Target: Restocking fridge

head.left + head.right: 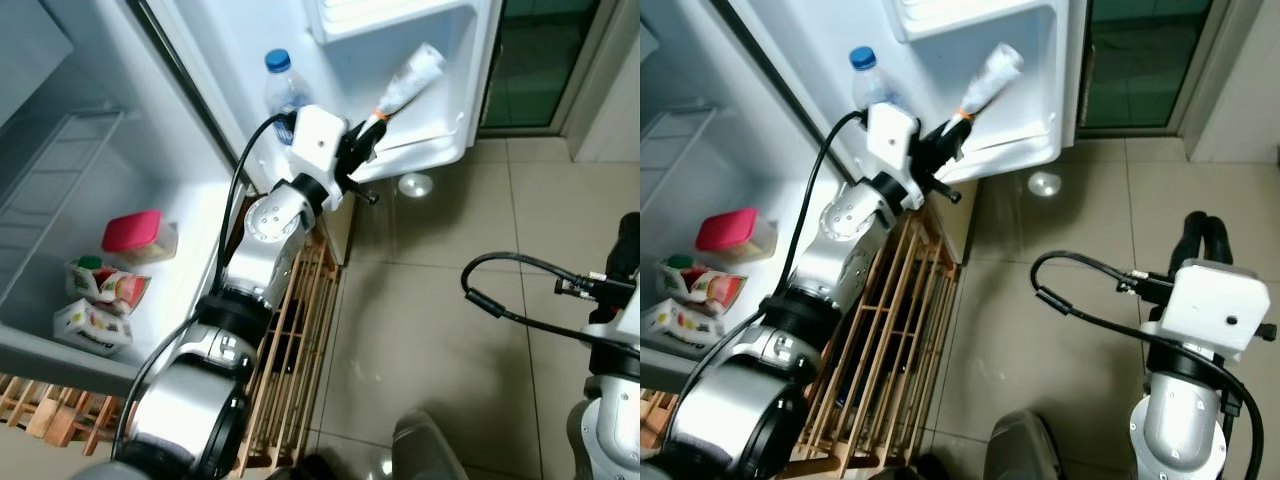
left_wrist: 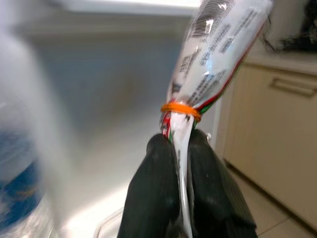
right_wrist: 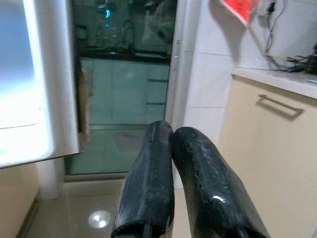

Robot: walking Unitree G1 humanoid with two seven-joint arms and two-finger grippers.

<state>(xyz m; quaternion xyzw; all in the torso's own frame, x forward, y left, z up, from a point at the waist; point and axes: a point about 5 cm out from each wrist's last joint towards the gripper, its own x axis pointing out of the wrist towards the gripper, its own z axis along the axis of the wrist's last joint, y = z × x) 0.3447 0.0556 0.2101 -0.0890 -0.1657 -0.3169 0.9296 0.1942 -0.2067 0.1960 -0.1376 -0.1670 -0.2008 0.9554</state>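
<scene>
My left gripper (image 1: 368,128) is shut on the twisted neck of a white printed bag (image 1: 410,77) tied with an orange band (image 2: 180,109). The bag leans tilted over the lower shelf of the open fridge door (image 1: 440,130). A water bottle with a blue cap (image 1: 280,85) stands in that door shelf just left of the gripper. In the left wrist view the black fingers (image 2: 153,188) pinch the bag just below the band. My right gripper (image 3: 171,136) is shut on nothing and hangs at the right, facing a glass door.
Inside the fridge on the left sit a red-lidded box (image 1: 137,235) and two cartons (image 1: 95,305) on a shelf. A wooden slatted rack (image 1: 295,340) stands on the tiled floor below the door. A beige cabinet (image 3: 267,148) is to the right.
</scene>
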